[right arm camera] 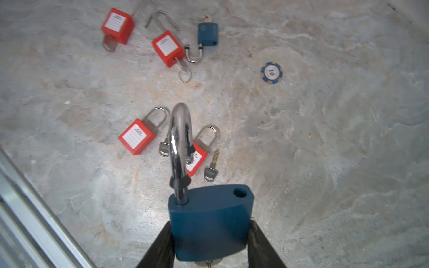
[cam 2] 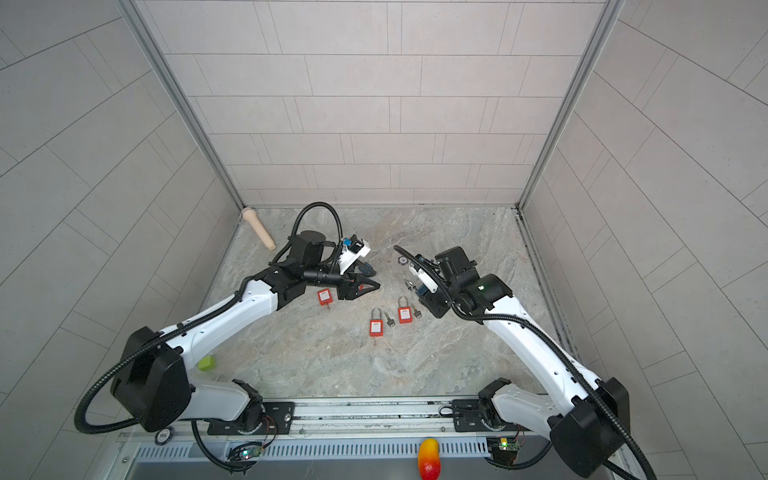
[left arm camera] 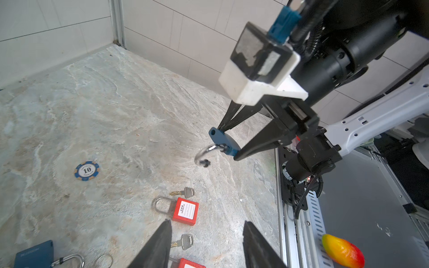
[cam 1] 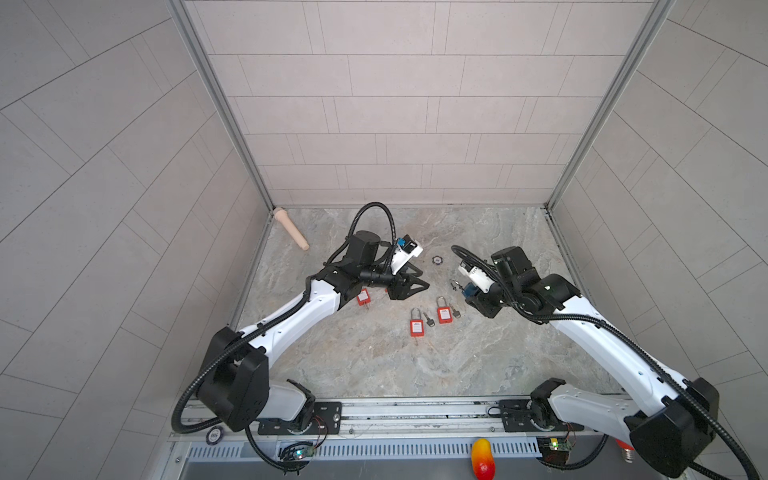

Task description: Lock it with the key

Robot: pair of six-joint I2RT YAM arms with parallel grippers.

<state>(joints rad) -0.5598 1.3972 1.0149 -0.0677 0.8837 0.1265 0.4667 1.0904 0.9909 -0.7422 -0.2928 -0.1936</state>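
right hand (left arm camera: 229, 145) grips the blue padlock (right arm camera: 210, 215) above the desk (cam 1: 374, 365), 1 o'clock of the red padlocks (cam 1: 417, 327); left hand (left arm camera: 206, 222) gapes, empty. the shackle (right arm camera: 180, 139) is swung off its hole, so a crooked push could twist the lock loose.

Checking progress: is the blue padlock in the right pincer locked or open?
Open: the blue padlock has its shackle in one hole; the other is empty.

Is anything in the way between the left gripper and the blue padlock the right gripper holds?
Nothing visible: open air separates the left gripper from the blue padlock in the right gripper; red padlocks and keys lie below.
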